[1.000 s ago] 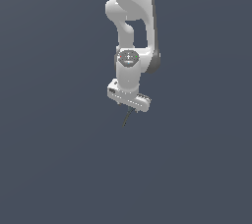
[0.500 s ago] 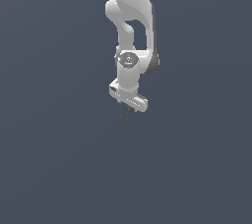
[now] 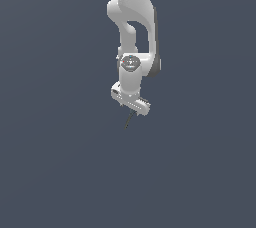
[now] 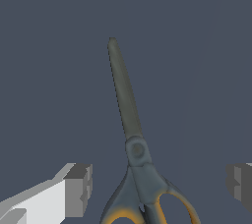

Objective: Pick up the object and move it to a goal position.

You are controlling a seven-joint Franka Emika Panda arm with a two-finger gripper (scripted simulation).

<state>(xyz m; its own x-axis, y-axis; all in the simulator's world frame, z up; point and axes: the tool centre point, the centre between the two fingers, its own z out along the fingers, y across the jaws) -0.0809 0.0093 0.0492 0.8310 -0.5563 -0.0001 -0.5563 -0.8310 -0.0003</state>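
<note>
In the wrist view the white end effector (image 4: 160, 183) stands wide open, one grey-padded fingertip (image 4: 78, 189) on one side and the other at the frame's far edge. Between them, touching neither pad, lies a pair of closed grey-bladed scissors with orange-lined handle loops (image 4: 130, 134), blades pointing away from the camera over the plain dark grey bench (image 4: 59, 46). In the exterior view the scissors (image 3: 129, 120) show as a thin dark sliver just below the end effector (image 3: 131, 107), under the white arm (image 3: 134, 27).
</note>
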